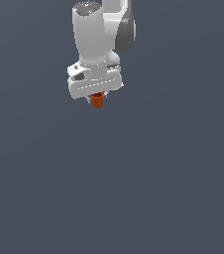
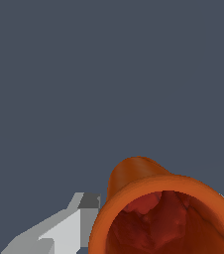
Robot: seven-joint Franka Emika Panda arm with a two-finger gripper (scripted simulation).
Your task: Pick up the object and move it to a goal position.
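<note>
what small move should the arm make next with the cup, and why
Probably keep the grip closed and carry on toward the goal. The orange-red cup sits directly under the gripper, and in the wrist view a finger lies against its rim, so it seems held. No goal marker shows in either view, so the direction cannot be told.

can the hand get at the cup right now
Probably yes, it seems to have it already: the cup sits right under the hand, and in the wrist view a finger lies against its rim.
</note>
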